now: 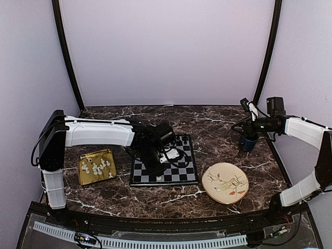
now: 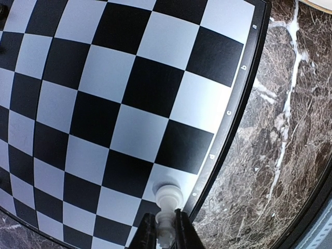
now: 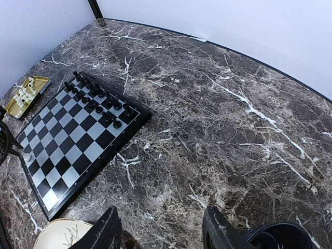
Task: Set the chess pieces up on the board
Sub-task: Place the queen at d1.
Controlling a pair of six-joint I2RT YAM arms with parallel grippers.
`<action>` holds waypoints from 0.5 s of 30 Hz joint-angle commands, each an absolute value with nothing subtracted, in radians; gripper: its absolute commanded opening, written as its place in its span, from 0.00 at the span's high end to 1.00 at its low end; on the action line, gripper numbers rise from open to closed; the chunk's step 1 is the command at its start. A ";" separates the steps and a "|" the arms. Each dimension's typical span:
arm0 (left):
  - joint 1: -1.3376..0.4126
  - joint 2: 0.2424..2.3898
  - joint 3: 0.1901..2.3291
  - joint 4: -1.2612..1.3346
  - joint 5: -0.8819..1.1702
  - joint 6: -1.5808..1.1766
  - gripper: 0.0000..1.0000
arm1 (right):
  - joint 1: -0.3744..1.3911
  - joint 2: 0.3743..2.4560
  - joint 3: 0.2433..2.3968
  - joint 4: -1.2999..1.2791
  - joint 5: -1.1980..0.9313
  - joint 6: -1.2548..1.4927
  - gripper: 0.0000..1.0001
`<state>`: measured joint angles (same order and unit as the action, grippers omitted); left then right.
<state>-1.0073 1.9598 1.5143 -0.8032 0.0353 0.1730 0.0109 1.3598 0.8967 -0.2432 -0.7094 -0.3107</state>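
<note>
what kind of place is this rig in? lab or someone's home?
Most likely a lab recording booth, not a home. Plain pale walls box in a marble-pattern table, two robot arms are bolted to its near edge, and staged props sit out: chessboard, gold tray of white pieces, plate.

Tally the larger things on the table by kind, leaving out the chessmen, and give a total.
Chessboard: 1
Gold tray: 1
Plate: 1
Dark cup: 1
Total: 4
</note>
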 commanded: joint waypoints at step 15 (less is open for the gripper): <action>-1.026 1.977 1.543 -0.833 0.025 0.185 0.94 | 0.007 1.362 0.891 -0.243 -0.701 -0.327 0.46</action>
<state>-1.0157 1.9663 1.5181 -0.8032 0.0273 0.1734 0.0113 1.3598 0.8967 -0.2440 -0.7055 -0.3164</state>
